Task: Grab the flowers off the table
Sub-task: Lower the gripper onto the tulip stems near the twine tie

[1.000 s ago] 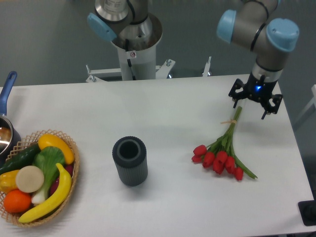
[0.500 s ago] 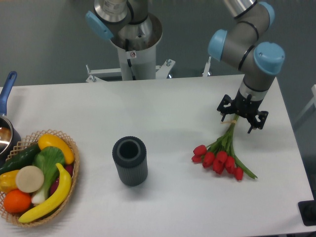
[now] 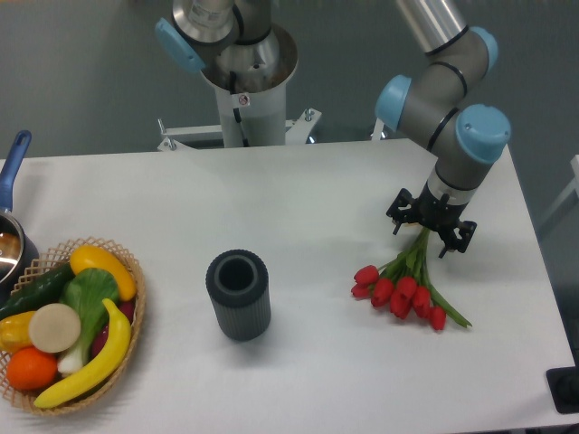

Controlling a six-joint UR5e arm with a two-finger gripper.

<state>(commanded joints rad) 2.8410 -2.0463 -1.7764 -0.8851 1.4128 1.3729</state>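
The flowers [image 3: 403, 284], a small bunch of red tulips with green stems, lie on the white table [image 3: 298, 208] at the right. The red heads point toward the front, and the stems run up and back under the arm. My gripper [image 3: 427, 228] hangs open directly over the upper stems, one finger on each side of them. The stem ends and the band are hidden by the gripper. Nothing is held between the fingers.
A dark grey ribbed cylinder cup [image 3: 238, 294] stands upright at the table's middle. A wicker basket of fruit and vegetables [image 3: 68, 321] sits at the front left. A pot with a blue handle [image 3: 11, 194] pokes in at the left edge. The robot base [image 3: 242, 77] is behind the table.
The gripper has moved left and toward the front, coming down along the stems from their far ends to sit over the upper stems. The flowers have not moved.
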